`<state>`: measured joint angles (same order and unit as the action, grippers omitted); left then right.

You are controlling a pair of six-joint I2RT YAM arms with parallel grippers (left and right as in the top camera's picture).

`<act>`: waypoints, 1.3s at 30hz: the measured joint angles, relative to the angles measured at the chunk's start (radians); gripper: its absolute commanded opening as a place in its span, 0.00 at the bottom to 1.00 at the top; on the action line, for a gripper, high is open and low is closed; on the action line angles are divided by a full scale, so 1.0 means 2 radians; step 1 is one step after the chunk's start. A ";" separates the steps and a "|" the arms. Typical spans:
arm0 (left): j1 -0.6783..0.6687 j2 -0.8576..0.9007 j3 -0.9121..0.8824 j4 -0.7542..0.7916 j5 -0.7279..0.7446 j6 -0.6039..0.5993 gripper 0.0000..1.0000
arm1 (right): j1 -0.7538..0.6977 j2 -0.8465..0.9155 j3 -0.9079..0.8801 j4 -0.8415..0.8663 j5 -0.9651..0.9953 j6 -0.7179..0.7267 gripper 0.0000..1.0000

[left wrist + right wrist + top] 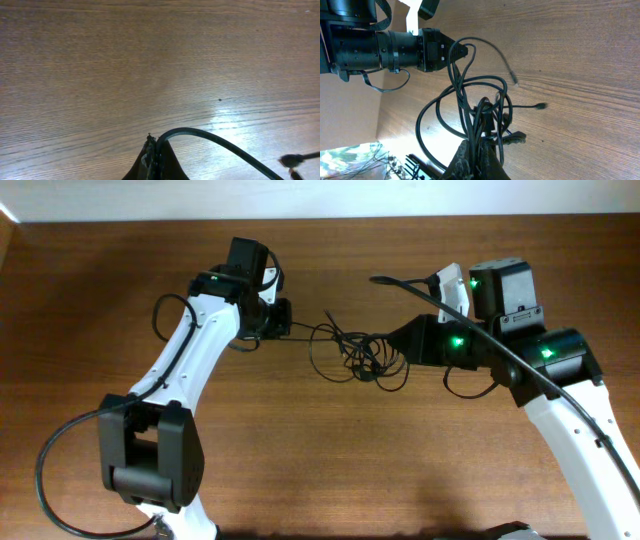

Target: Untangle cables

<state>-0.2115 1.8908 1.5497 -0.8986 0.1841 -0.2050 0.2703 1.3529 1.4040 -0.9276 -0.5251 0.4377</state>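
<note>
Black cables (355,352) in a knot mid-desk (330,470), btwn both arms. L jaws closed on one strand at the tangle's left edge; it runs straight to the knot. R jaws clamped on the bundle's right side w/ several cords pinched together. Loose plug (540,105) sticks out of the loops.

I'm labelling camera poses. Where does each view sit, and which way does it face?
Overhead: above the table, looking down; left gripper and right gripper show.
Left wrist: on the left gripper, facing the table; its fingertips show, shut on the cables.
Right wrist: on the right gripper, facing the left gripper; its own fingertips show.
Shared: all three show the cables.
</note>
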 measured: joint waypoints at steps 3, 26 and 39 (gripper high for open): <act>-0.001 0.000 0.000 -0.001 -0.017 0.000 0.04 | 0.000 0.002 0.000 -0.007 0.038 -0.001 0.04; -0.167 0.097 0.095 0.061 0.119 0.211 0.53 | -0.213 0.107 0.136 -0.170 0.066 -0.101 0.99; -0.255 0.146 0.096 0.036 0.093 0.305 0.33 | -0.213 0.107 0.136 -0.202 0.107 -0.143 0.99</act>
<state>-0.7223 2.1822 1.7420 -0.8257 0.3706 0.4049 -0.1558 1.5673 1.6756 -1.3323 -0.3107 0.1520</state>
